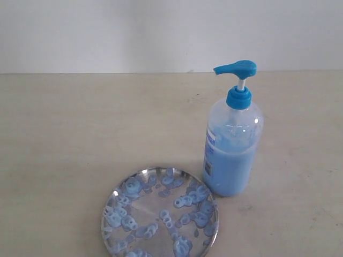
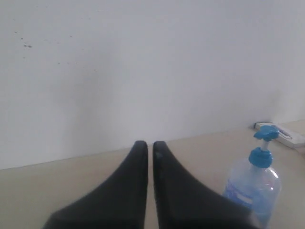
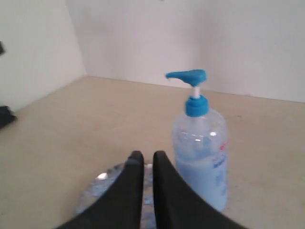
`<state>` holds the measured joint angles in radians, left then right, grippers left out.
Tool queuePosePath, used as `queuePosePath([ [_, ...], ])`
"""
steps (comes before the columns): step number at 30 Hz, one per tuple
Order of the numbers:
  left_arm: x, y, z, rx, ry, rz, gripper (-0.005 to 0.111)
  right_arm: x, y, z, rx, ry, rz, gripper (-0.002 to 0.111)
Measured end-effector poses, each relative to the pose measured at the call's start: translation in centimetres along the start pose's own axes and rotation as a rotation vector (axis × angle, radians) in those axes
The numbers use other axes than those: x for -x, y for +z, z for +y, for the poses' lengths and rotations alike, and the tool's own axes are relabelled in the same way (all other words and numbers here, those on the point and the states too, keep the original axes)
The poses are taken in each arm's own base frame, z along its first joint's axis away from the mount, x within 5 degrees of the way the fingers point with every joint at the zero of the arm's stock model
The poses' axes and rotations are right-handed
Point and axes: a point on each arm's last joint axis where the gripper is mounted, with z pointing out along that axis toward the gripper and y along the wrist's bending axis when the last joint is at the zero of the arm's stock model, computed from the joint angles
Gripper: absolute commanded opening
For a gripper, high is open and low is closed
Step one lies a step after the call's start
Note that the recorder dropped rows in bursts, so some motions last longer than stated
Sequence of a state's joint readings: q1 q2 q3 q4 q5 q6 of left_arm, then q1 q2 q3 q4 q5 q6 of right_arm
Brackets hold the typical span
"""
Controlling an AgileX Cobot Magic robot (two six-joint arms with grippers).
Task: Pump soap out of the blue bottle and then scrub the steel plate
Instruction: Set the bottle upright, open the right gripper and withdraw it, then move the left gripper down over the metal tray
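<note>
The blue bottle [image 1: 233,139] stands upright on the table, pump head [image 1: 236,68] raised, spout pointing left, about half full of pale blue soap. In front of it to the left lies the steel plate [image 1: 159,217], dotted with light-blue soap blobs [image 1: 185,201]. Neither gripper shows in the exterior view. My left gripper [image 2: 148,144] is shut and empty, held away from the bottle [image 2: 251,191]. My right gripper [image 3: 146,154] is shut and empty, hovering short of the plate [image 3: 102,183] with the bottle [image 3: 200,143] just beside its fingers.
A beige table [image 1: 75,139] runs back to a white wall [image 1: 161,32]. A small white flat object [image 2: 281,133] lies by the wall beyond the bottle in the left wrist view. A dark object [image 3: 5,116] sits at the table's edge in the right wrist view.
</note>
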<state>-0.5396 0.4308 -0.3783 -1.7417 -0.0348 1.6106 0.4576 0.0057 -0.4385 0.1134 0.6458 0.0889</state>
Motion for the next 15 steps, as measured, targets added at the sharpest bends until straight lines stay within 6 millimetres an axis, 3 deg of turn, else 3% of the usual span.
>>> queuePosePath([
  [3, -0.1, 0.0, -0.4, -0.048, -0.006, 0.002, 0.004, -1.0, 1.9, -0.7, -0.043, -0.09, -0.081, 0.003],
  [5, -0.1, 0.1, -1.0, -0.106, -0.008, 0.008, 0.004, -1.4, 4.3, -1.2, -0.062, -0.226, -0.223, 0.003],
  [8, -0.6, 0.8, -1.6, -0.176, -0.011, 0.048, 0.004, -4.4, 7.5, -2.1, -0.08, -0.262, -0.221, 0.003],
  [10, -1.4, 1.8, -1.7, -0.186, -0.015, 0.105, 0.004, -6.8, 8.8, -2.8, -0.094, -0.16, -0.109, 0.003],
  [15, -4.5, 4.1, -1.9, -0.223, -0.037, 0.292, 0.004, -8.0, 9.9, -3.3, -0.128, 0.185, -0.014, 0.003],
])
